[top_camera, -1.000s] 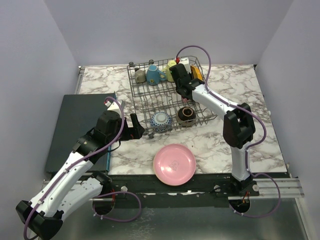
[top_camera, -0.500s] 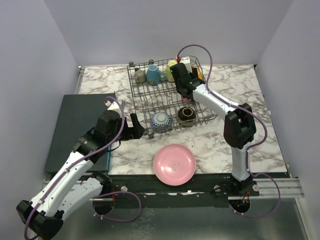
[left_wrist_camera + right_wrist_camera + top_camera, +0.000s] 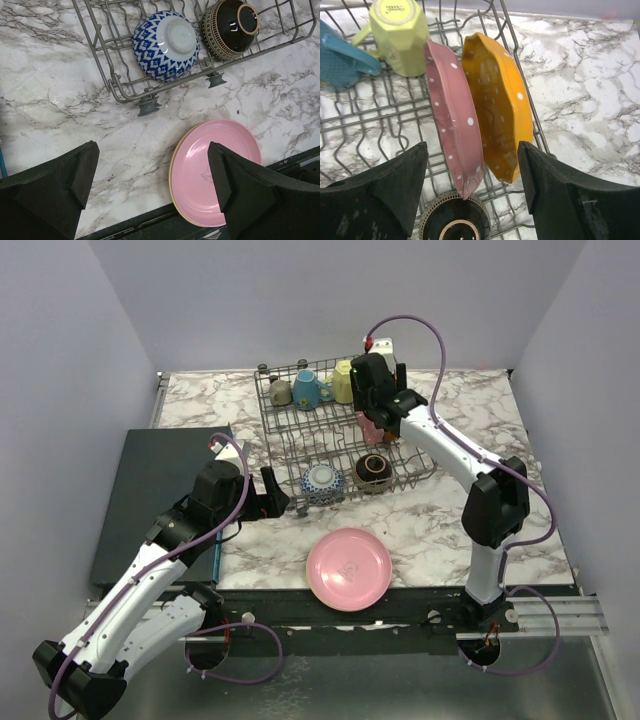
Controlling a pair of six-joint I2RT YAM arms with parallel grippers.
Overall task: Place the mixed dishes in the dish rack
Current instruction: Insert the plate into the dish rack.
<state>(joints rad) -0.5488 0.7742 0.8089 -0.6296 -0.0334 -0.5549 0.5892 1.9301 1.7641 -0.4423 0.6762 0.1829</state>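
Marble table, with a dark mat on its left part. The grey wire dish rack sits at the table's far middle, just right of the mat.

Plain pink plate lies flat on the table at the near edge, outside the rack and in front of it.

Two scalloped plates stand on edge side by side at the rack's right end. The orange dotted plate is nearest the rack wall and the pink dotted plate is against its left face.

Blue-and-white patterned bowl and brown ribbed bowl lean on their sides in the rack's near row, the blue one to the left.

Along the far row are a yellow mug with its base up, a blue mug just left of it, and a grey mug at the far left corner. The grey mug is probably tipped, but it is too small to be sure.

Right tool hangs over the two dotted plates with its fingers spread wide and nothing gripped. The wrist view shows both plates between the fingers, but I cannot tell if they touch.

Left tool is wide apart and empty, hovering above bare table by the rack's near left corner, with the pink plate near its right finger.
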